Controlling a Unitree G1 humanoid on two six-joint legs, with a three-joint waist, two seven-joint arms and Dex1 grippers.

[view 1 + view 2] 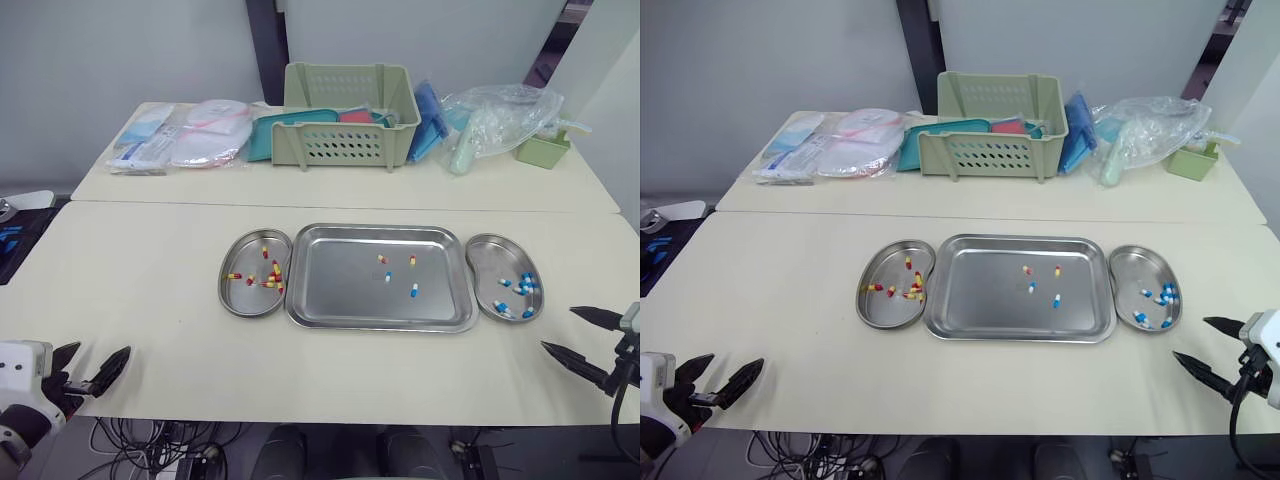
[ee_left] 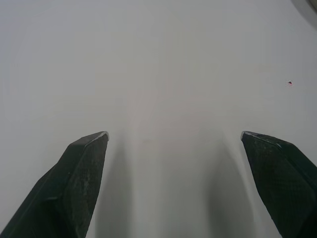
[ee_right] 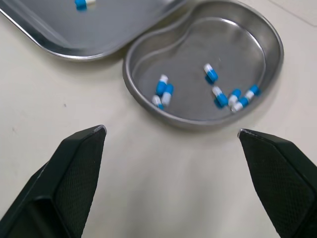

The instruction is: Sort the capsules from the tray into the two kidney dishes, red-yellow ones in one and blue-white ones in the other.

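A steel tray (image 1: pixel 330 300) lies mid-table with two red-yellow capsules (image 1: pixel 381 259) and two blue-white capsules (image 1: pixel 413 291) in it. The left kidney dish (image 1: pixel 237 295) holds several red-yellow capsules (image 1: pixel 270 281). The right kidney dish (image 1: pixel 483 250) holds several blue-white capsules (image 3: pixel 218 97). My left gripper (image 1: pixel 92 368) is open low over bare table at the front left corner. My right gripper (image 1: pixel 571 333) is open near the front right edge, just short of the right dish (image 3: pixel 257 39).
A second table behind carries a green basket (image 1: pixel 349 122), packaged supplies (image 1: pixel 185 136), a clear plastic bag (image 1: pixel 495 121) and a small green box (image 1: pixel 543 149). A seam separates the two tables. Cables hang below the front edge.
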